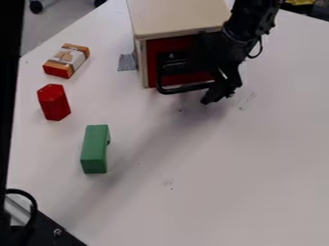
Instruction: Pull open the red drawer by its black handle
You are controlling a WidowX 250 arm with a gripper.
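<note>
Nearest us on the white table [212,178] lies a green arch-like block [94,150], then a red faceted block [54,102]. Beyond, we find the black gripper [219,93] at the right end of the black bar handle [185,89] — we cannot tell its opening or grip. The handle's long axis runs leftward from it, across the red-fronted wooden box [177,18], whose inside we cannot see. Left of that lies an orange-and-white block [67,60].

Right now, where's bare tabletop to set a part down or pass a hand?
Widest: the tabletop between the green block and the view's right edge, below the claw. Narrower: between the red block and the box. Crowded: the box's red front, claw at its black handle; the far left has an orange-red block too.
</note>
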